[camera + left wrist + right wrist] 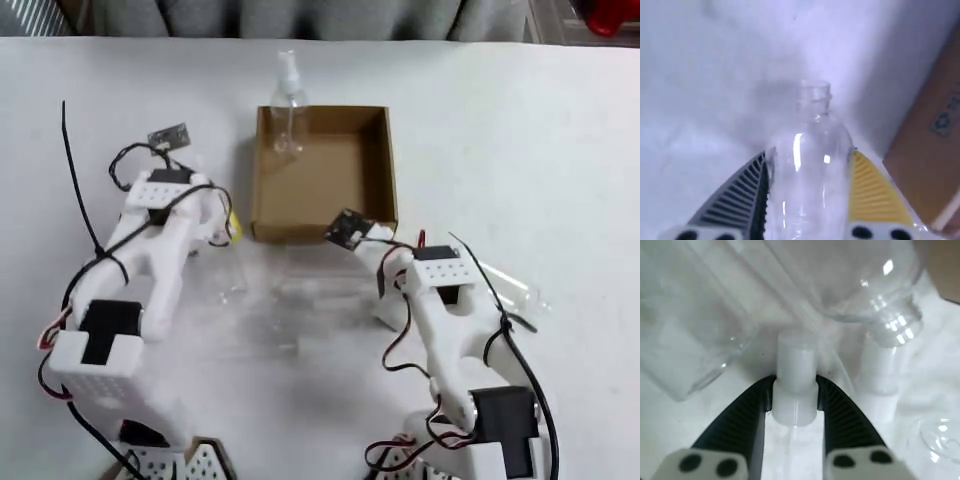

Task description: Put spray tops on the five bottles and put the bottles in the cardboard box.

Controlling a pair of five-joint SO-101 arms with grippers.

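Right gripper [796, 384] pinches spray top [795, 357]; left gripper [808, 159] pinches open-necked bottle [812, 127], base cut off.

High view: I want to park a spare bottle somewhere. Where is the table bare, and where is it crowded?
Bare: the white table right of the brown cardboard box, and the far left corner beyond the left arm. Crowded: in front of the box, where clear plastic bottles lie between the two arms; another bottle lies beside the right arm.

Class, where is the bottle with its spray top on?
High view: the capped bottle stands in the cardboard box, at its far left corner.
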